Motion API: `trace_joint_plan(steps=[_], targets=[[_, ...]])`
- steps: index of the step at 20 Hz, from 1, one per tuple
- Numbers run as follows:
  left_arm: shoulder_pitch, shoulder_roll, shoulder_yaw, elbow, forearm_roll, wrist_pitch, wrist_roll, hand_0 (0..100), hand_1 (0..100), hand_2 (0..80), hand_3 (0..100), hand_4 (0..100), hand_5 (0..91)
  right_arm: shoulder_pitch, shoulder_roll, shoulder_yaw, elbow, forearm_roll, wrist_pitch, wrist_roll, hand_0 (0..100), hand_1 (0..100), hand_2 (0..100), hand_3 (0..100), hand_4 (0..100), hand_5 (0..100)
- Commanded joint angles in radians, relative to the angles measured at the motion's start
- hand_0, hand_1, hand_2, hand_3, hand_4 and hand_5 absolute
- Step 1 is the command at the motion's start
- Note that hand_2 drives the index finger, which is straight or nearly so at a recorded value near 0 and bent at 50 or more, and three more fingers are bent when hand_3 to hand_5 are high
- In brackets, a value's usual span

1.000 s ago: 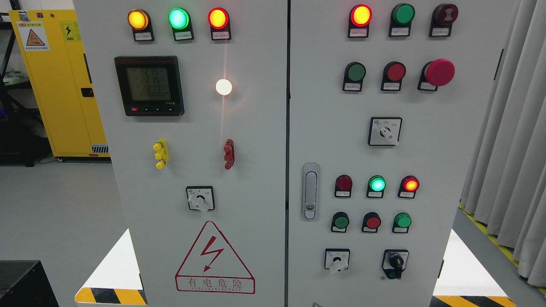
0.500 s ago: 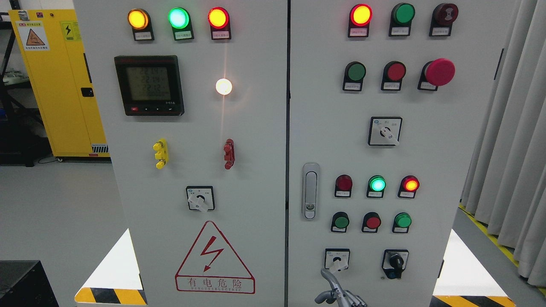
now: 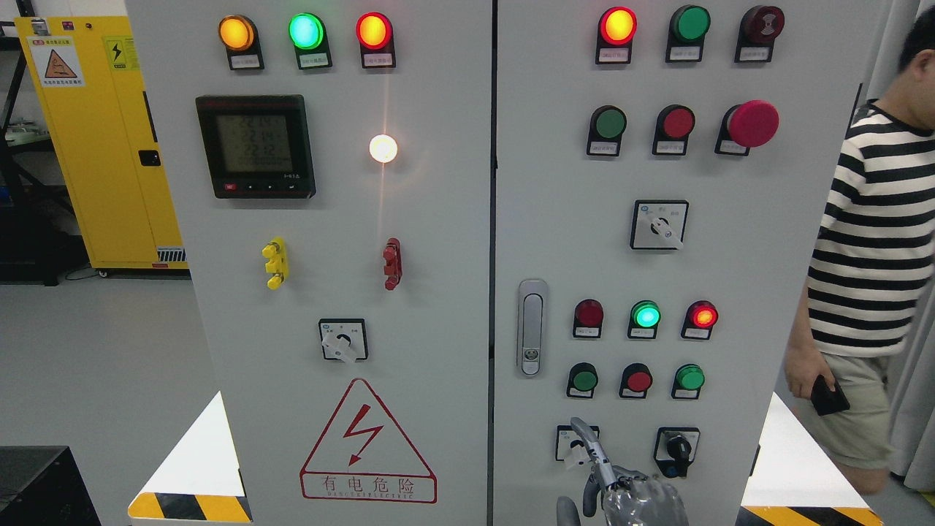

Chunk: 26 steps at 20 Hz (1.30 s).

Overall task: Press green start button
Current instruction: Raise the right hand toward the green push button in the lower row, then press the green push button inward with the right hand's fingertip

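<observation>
Far to the left stands a yellow cabinet (image 3: 95, 146). It has nothing to do with this job. Next comes the left door (image 3: 438, 329) of the big grey box, with a meter (image 3: 256, 146) and a red warning sign (image 3: 367, 446). No hand is there, and the left arm cannot be seen at all.

The work is on the right door (image 3: 730, 292). Low on it, just right of the handle (image 3: 532, 327), is a row of three buttons: a green button (image 3: 584, 380), a red button (image 3: 638, 380) and another green one (image 3: 689, 378). There are two more green buttons (image 3: 608, 123) high up. I cannot read the labels, so I only guess that the low left one is the start button, since the finger aims that way.

The right hand (image 3: 635, 500) comes up from the bottom edge. One finger (image 3: 593, 449) sticks out straight and the others are curled in. It holds nothing. The fingertip is over the white switch (image 3: 562, 438), below the green button and not touching it yet.

To do this well, the finger should go up a bit more, stay left of the red button, and push straight in at the middle of the green one. It should not bump the switch.

At the far right a person (image 3: 869, 241) in a striped shirt stands near the box, so the arm should move slowly.
</observation>
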Motion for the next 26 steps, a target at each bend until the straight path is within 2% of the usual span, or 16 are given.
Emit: trace_joint_plan(steps=[1,9,26], targets=[[0.0,0.001,0.0,0.0,0.0,0.001,-0.005,12,56,0.0,0,0,0.0,-0.056,0.0,-0.031,0.054,0.057,0.006,0.009,69,89,0,99,100,100],[0.0,0.0,0.0,0.0,0.0,0.001,-0.005,12,56,0.0,0,0,0.0,-0.099,0.0,-0.033,0.119,0.068,0.017,0.007,72,89,0,99,100,100],[0.0,0.0,0.0,0.0,0.0,0.001,-0.005,12,56,0.0,0,0,0.0,-0.111,-0.002,-0.045,0.129,0.054,0.049,0.012,81,91,0,99,100,100]])
